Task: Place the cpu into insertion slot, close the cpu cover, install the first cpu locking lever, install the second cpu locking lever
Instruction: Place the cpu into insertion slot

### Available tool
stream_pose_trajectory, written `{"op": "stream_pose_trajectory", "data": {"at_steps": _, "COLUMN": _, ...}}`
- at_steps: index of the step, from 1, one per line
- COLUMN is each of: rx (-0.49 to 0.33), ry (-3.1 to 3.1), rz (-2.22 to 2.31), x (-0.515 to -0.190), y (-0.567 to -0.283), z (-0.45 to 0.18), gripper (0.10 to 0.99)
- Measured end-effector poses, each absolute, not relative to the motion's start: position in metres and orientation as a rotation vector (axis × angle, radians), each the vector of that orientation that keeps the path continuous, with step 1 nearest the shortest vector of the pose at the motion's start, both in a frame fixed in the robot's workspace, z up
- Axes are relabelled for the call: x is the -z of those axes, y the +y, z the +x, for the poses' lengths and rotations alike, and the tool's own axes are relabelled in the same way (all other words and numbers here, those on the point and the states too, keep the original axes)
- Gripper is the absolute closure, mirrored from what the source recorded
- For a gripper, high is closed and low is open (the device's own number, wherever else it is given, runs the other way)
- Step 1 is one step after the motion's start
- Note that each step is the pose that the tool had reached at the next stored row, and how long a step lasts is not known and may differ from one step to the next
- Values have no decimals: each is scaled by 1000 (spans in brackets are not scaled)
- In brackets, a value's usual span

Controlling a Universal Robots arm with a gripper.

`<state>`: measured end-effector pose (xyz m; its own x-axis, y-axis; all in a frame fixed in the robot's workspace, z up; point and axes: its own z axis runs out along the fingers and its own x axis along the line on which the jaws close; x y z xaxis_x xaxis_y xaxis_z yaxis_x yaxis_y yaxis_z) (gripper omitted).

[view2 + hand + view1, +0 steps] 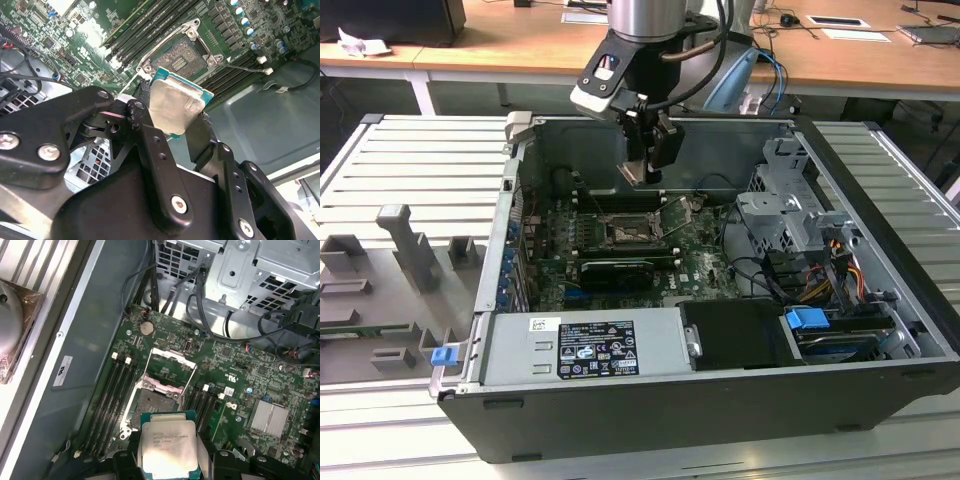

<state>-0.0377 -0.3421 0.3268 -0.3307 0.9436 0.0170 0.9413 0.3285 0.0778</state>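
Gripper (643,168) clamped wide on the cpu (172,107), gripping two opposite edges. I read the cpu hanging in the air above the insertion slot (150,407), clear of the board, inside the open case (720,410). Slot is bare. Cpu cover (171,356) stands swung open on the side toward the drive cage (785,200), at the exterior view's right. Memory slots (117,395) flank the slot.
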Motion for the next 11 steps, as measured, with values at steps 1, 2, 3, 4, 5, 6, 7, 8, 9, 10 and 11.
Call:
{"op": "stream_pose_trajectory", "data": {"at_steps": 1, "rx": -114, "ry": 2523, "rz": 1814, "x": -326, "y": -342, "z": -38, "gripper": 557}}
{"op": "stream_pose_trajectory", "data": {"at_steps": 2, "rx": -113, "ry": 2518, "rz": 1821, "x": -325, "y": -342, "z": -38, "gripper": 557}}
{"op": "stream_pose_trajectory", "data": {"at_steps": 3, "rx": -113, "ry": 2513, "rz": 1828, "x": -325, "y": -342, "z": -38, "gripper": 557}}
{"op": "stream_pose_trajectory", "data": {"at_steps": 4, "rx": -113, "ry": 2506, "rz": 1837, "x": -325, "y": -342, "z": -38, "gripper": 557}}
{"op": "stream_pose_trajectory", "data": {"at_steps": 5, "rx": -113, "ry": 2500, "rz": 1844, "x": -324, "y": -342, "z": -38, "gripper": 557}}
{"op": "stream_pose_trajectory", "data": {"at_steps": 6, "rx": -113, "ry": 2491, "rz": 1856, "x": -324, "y": -342, "z": -38, "gripper": 557}}
{"op": "stream_pose_trajectory", "data": {"at_steps": 7, "rx": -112, "ry": 2480, "rz": 1871, "x": -323, "y": -342, "z": -38, "gripper": 557}}
{"op": "stream_pose_trajectory", "data": {"at_steps": 8, "rx": -112, "ry": 2471, "rz": 1882, "x": -323, "y": -342, "z": -38, "gripper": 557}}
{"op": "stream_pose_trajectory", "data": {"at_steps": 9, "rx": -112, "ry": 2455, "rz": 1902, "x": -322, "y": -342, "z": -38, "gripper": 557}}
{"op": "stream_pose_trajectory", "data": {"at_steps": 10, "rx": -111, "ry": 2443, "rz": 1916, "x": -322, "y": -342, "z": -38, "gripper": 557}}
{"op": "stream_pose_trajectory", "data": {"at_steps": 11, "rx": -111, "ry": 2429, "rz": 1933, "x": -321, "y": -342, "z": -38, "gripper": 557}}
